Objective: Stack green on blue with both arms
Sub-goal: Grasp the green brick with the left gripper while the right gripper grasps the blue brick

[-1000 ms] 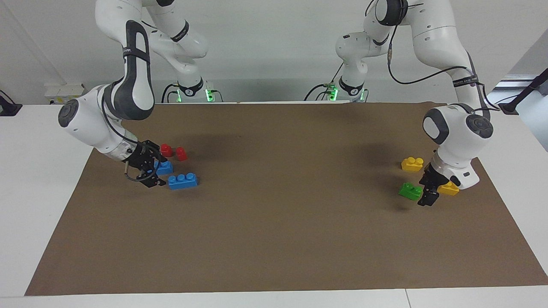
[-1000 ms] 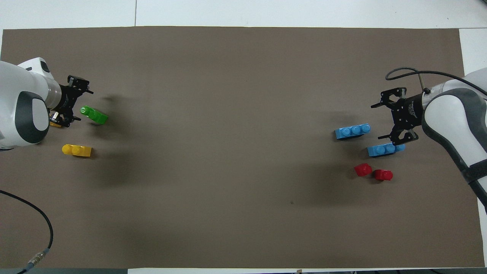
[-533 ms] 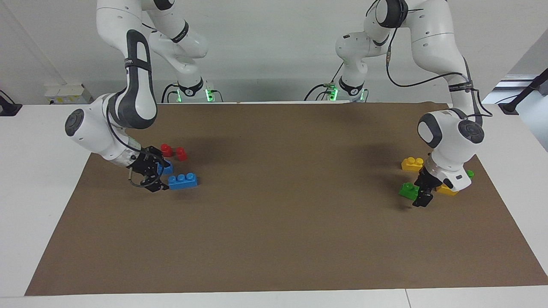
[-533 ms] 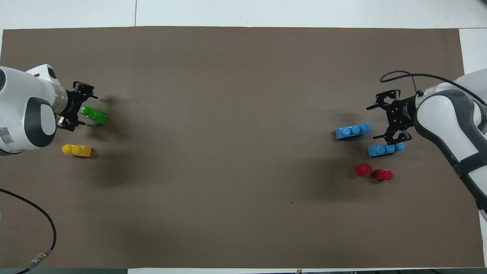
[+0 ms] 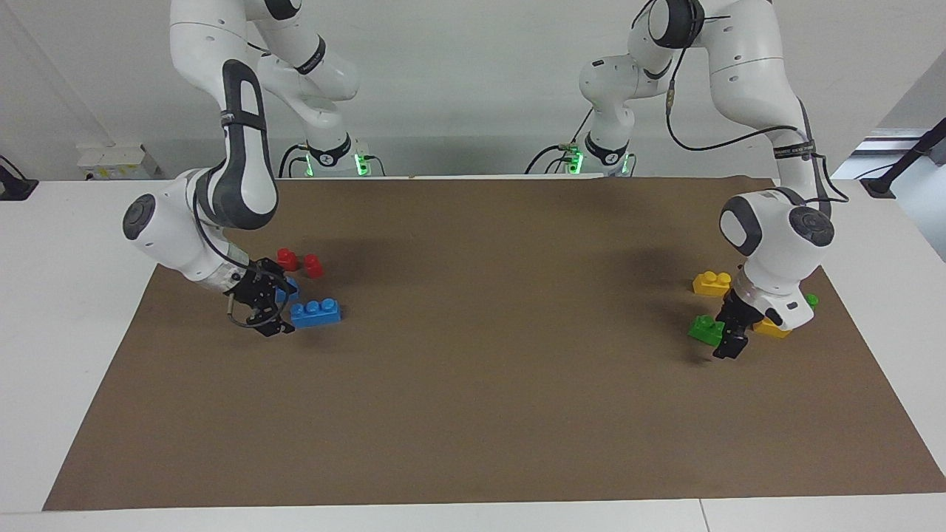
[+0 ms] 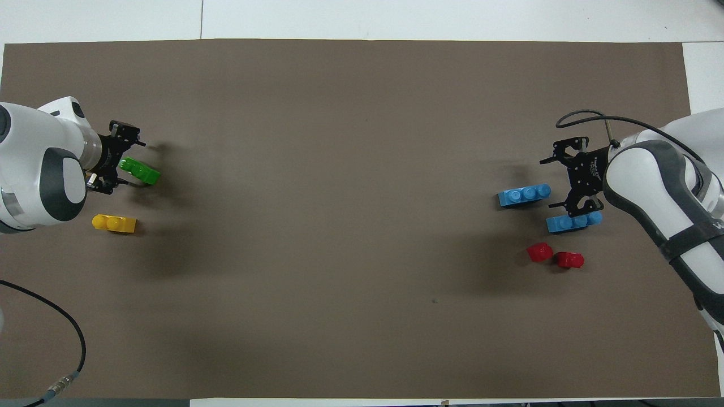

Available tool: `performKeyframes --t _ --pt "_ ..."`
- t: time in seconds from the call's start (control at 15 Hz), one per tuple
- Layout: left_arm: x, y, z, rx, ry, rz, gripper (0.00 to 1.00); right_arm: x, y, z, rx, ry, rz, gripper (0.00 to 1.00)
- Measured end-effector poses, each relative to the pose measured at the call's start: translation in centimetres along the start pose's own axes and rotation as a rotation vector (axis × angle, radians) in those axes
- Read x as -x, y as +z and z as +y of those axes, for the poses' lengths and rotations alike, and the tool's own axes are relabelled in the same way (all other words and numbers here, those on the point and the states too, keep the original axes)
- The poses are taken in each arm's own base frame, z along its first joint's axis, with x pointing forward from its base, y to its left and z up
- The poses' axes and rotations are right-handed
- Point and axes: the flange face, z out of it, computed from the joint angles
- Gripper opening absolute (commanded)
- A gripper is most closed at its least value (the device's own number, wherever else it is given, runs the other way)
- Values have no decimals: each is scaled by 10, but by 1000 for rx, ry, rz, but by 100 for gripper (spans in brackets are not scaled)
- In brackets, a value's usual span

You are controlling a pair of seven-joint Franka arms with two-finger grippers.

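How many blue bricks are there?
2. Both lie toward the right arm's end: one blue brick farther from the robots, the other nearer them, beside the red blocks.

- white bench (image 5: pixel 44 310) with a big brown paper sheet (image 6: pixel 350 226) covering most of the top
- right arm's end: 2 blue bricks (image 6: pixel 524 195) (image 6: pixel 570 222) side by side, 2 little red blocks (image 6: pixel 540 252) (image 6: pixel 570 260) just nearer the robots
- left arm's end: green brick (image 6: pixel 141 170), plus 2 yellow bricks (image 5: pixel 711 283) (image 5: pixel 772 329) close by
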Motion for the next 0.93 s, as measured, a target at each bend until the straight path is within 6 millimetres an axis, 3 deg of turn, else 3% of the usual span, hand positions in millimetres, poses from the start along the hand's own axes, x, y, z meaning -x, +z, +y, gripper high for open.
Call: performKeyframes --t 0.07,0.13,0.2,0.47,0.73,0.93 --pt "0 1 -1 2 0 1 44 -1 2 0 4 0 -1 96" --pt "1 2 -1 2 0 1 13 -1 4 1 6 0 -2 96" --pt "1 2 -1 2 -2 1 0 -2 6 1 9 -4 -3 96" --pt "1 1 0 5 -6 3 0 -6 15 1 -3 -16 8 95" --pt "3 -1 3 11 0 4 0 -4 24 2 -11 2 -12 87" --pt "7 -11 8 -2 8 -9 0 -5 30 2 -22 31 -40 60"
